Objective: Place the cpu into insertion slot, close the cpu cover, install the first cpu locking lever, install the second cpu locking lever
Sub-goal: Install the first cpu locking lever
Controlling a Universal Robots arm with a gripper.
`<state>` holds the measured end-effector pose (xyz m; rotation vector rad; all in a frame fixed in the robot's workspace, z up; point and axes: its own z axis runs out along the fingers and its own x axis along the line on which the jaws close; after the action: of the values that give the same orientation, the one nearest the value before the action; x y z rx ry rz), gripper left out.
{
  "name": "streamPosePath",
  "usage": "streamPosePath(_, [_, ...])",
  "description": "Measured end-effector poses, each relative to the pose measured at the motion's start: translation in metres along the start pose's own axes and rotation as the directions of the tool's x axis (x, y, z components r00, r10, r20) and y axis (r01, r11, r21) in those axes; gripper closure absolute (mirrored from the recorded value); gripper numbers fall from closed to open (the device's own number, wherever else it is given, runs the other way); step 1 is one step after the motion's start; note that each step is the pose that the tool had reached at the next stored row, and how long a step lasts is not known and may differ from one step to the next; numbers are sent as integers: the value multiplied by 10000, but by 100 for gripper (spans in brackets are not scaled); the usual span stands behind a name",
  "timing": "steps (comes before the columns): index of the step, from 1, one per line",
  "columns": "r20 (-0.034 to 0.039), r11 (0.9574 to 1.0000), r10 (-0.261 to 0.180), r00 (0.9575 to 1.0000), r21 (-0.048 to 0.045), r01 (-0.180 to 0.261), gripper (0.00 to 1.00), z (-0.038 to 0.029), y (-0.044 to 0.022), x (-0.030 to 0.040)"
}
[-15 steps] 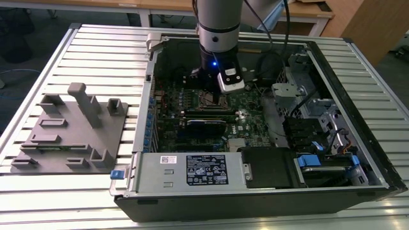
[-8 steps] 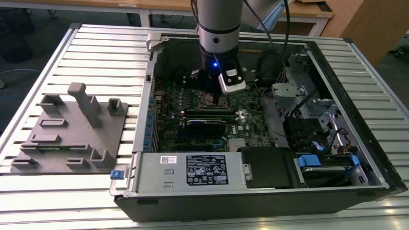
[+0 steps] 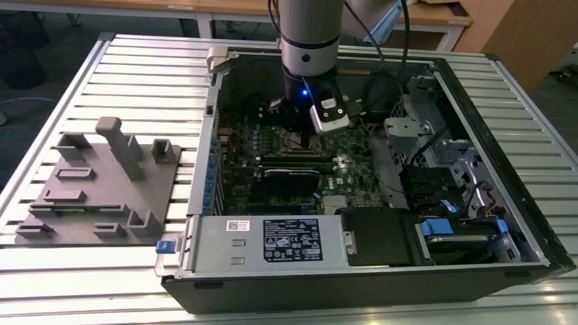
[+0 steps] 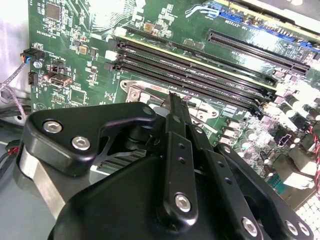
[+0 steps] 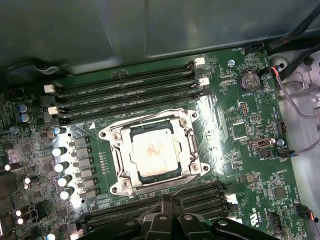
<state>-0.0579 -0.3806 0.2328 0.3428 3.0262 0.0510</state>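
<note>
The arm hangs inside the open PC case (image 3: 532, 223), w/ the gripper (image 3: 302, 139) low over the green board (image 5: 250, 165). The pincer is closed; its tip (image 5: 167, 200) sits at the socket's edge, by the memory slots (image 5: 125, 92). The cpu (image 5: 152, 150) lies flat in the insertion slot (image 5: 116, 189). The cpu cover (image 5: 185, 129) is down around it, chip top showing thru the window. A grey parts tray (image 3: 99, 196) sits on the table (image 3: 118, 68), on the exterior view's left of the case.

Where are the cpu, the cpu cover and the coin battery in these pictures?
cpu (image 5: 152, 151): first wrist view, middle of its metal top.
cpu cover (image 5: 186, 144): first wrist view, one side bar of the frame.
coin battery (image 5: 249, 80): first wrist view, its round face.
</note>
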Motion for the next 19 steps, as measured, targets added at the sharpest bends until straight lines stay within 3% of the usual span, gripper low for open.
streamPosePath(9, [0, 10000, -10, 10000, -2, 10, 90, 4, -3, 9])
streamPosePath(19, [-8, 9999, -156, 9999, -14, 156, 90, 33, -32, 132])
